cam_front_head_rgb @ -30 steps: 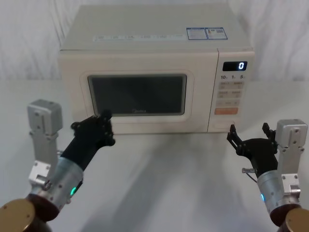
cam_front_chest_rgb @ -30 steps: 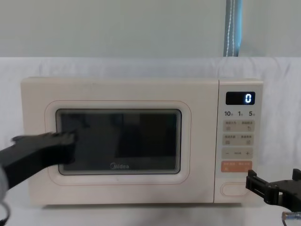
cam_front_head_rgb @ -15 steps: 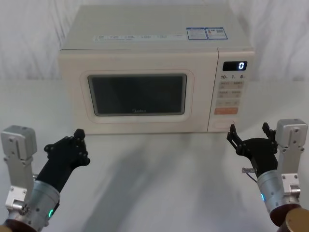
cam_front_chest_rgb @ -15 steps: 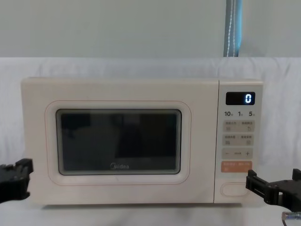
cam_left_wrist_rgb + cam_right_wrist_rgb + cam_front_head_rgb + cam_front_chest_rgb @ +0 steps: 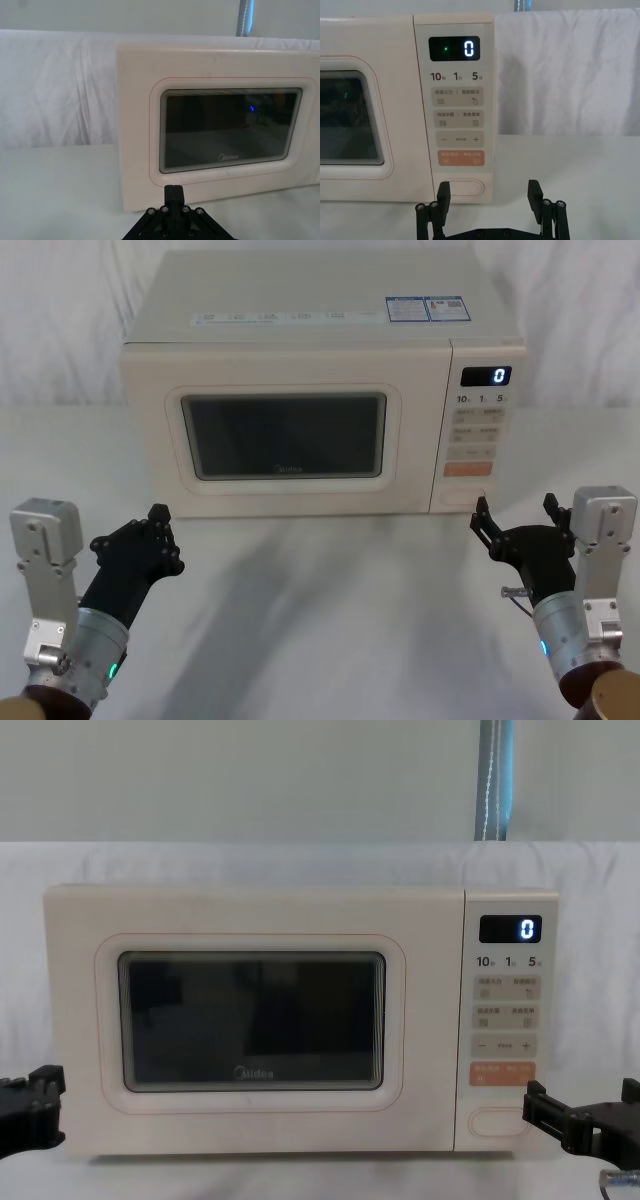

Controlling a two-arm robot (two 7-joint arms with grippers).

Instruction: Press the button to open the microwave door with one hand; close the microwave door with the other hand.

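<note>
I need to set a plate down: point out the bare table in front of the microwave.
The white cloth-covered table is bare between the black left gripper and black right gripper, up to the cream microwave door. Crowded only beside each gripper.

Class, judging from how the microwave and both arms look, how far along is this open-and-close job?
The microwave door sits flush and shut, so closing looks done or unneeded. The left tool hangs low, apart from the door. The right tool is open, just short of the button, not touching. From these views alone, I cannot tell whether a press is left.
</note>
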